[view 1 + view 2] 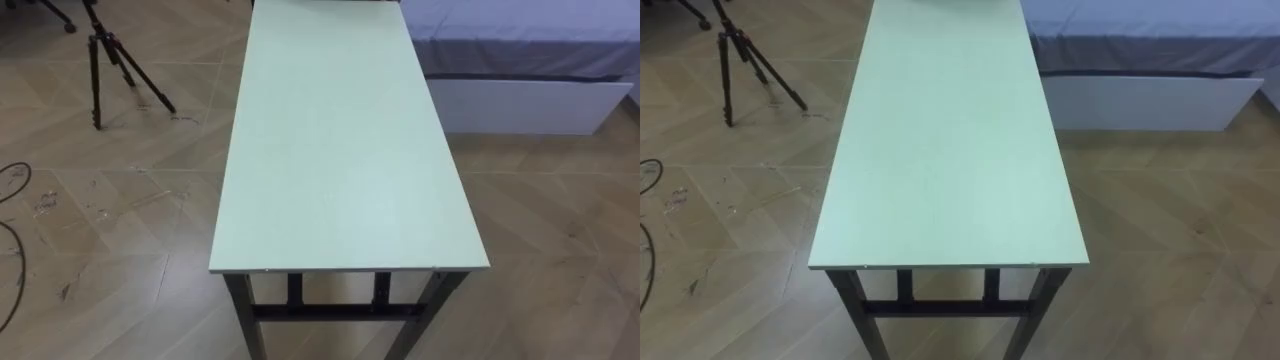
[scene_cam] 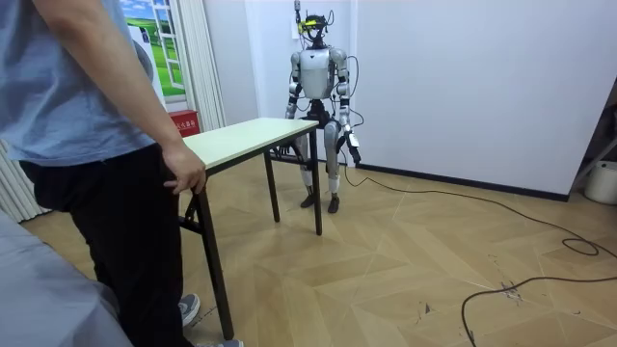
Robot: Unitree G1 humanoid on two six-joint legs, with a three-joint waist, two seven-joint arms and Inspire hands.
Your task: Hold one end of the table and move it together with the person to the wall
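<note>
Pale table (image 1: pixel 340 150), person's hand (image 2: pixel 183 170) on it; left hand (image 2: pixel 353 146), right hand (image 2: pixel 289 115) fingers indistinct.

the far end of the table (image 1: pixel 340 150) and the top of the tripod (image 1: pixel 95 70) run past the upper edge.

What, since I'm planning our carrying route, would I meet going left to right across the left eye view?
tripod → table → bed
</note>
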